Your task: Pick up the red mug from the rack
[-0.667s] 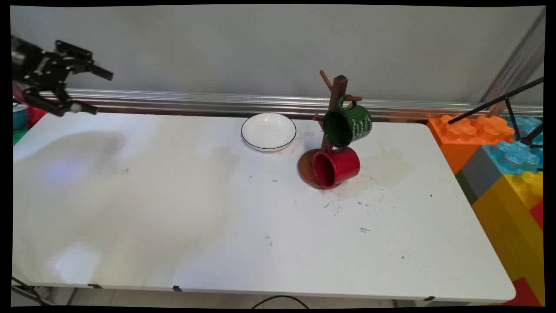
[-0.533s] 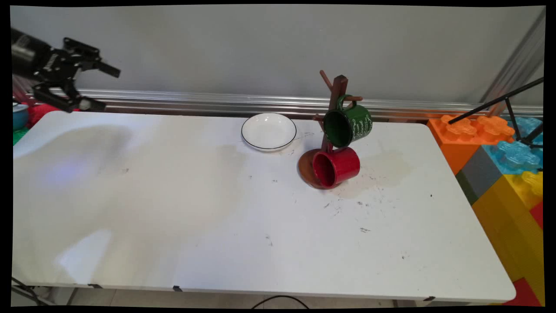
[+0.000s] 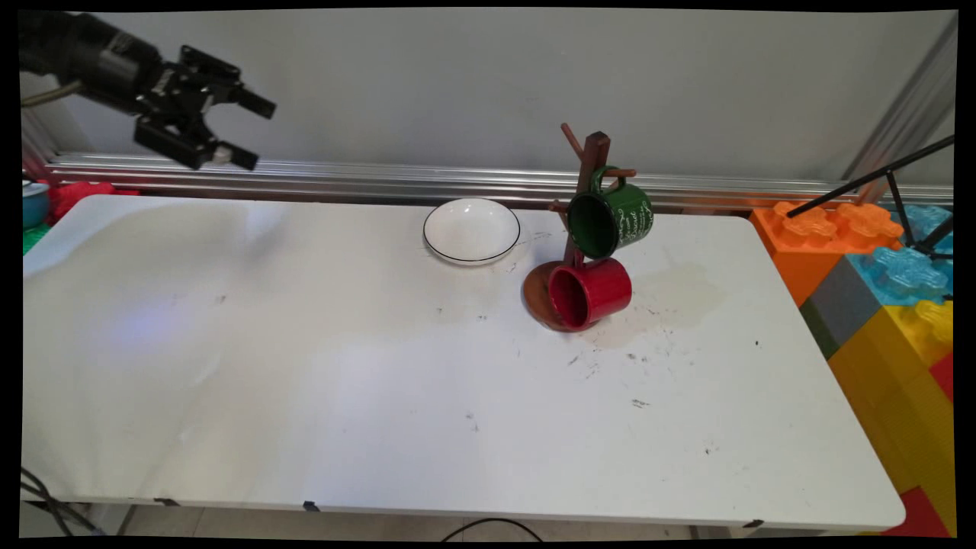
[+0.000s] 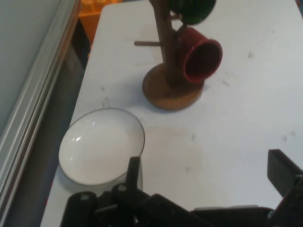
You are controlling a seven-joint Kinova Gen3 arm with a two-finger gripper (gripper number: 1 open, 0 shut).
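The gripper point(image 3: 248, 130) hangs spread wide and empty above the tabletop's far left corner. The green mug point(image 3: 612, 218) has white writing, too small to read. Both views show the mug tree's point(image 4: 166, 56) far-side peg; white bowl point(image 4: 101, 145) sits near the far edge.

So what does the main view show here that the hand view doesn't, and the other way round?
Only the main view shows the whole white table, most of the coloured blocks at right, and the gripper raised at upper left, fingers apart and empty. The hand view shows more of a bare peg on the rack's far side. Both show the white bowl, the wooden mug rack, the red mug and the green mug.
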